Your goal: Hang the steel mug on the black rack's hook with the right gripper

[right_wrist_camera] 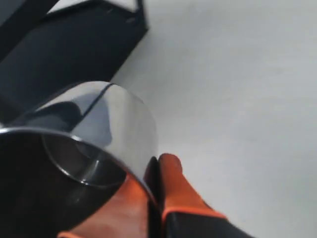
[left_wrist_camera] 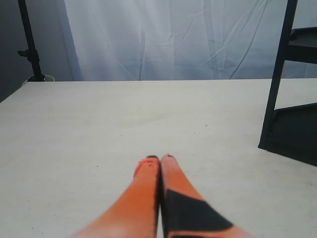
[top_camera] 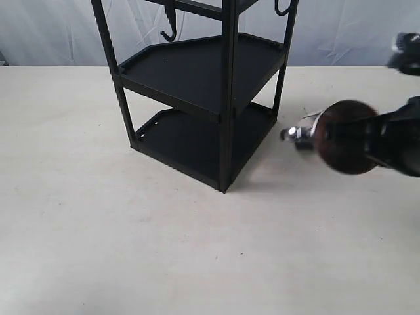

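Right gripper (right_wrist_camera: 154,166): jaws are pinched on the steel mug's (right_wrist_camera: 106,126) rim, so its handle is kept free.
Mug: held beside the black rack's (top_camera: 226,118) base, well below the hook (top_camera: 282,9).
Left gripper (left_wrist_camera: 160,159): closed, empty, parked away from the rack.

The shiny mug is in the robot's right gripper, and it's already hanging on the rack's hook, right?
Not quite. The right gripper does pinch the steel mug by its rim, but the mug isn't hanging yet. The exterior view shows the mug low beside the black rack, while the hook up top is bare.
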You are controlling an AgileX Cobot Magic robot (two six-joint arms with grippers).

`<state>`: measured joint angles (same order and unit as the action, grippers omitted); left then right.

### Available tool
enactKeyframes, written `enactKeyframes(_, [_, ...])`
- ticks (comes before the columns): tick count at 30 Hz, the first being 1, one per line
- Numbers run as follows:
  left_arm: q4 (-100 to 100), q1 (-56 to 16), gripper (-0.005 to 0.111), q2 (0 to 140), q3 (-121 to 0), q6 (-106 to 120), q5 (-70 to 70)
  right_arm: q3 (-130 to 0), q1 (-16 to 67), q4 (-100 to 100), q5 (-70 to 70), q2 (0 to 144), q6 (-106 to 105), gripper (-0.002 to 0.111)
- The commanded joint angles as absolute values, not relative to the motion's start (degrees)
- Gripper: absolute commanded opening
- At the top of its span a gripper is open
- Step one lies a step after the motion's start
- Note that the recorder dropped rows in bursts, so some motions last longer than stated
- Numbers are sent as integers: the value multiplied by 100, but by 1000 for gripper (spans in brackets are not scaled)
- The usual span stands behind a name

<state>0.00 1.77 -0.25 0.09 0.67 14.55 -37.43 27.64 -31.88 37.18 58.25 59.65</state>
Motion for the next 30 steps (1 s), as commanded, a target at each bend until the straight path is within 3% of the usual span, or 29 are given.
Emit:
enactKeyframes(1, [0, 147, 0, 0, 0, 41, 1373, -3423, 2535, -5963, 3616, 5632, 9320, -1])
enactKeyframes(4, [0, 147, 0, 0, 0, 41, 1373, -3082, 2535, -8021, 3376, 5843, 12056, -1])
enactKeyframes(18, [0, 147, 0, 0, 0, 41, 1373, -3291, 2535, -9881, 4803, 6511, 11993, -1])
enactKeyframes(23, [0, 147, 0, 0, 0, 41, 1373, -3326, 2535, -9508, 3164, 6472, 10977, -1])
enactKeyframes(30, [0, 147, 0, 0, 0, 41, 1373, -3347, 2092, -7564, 2327, 6352, 9673, -1])
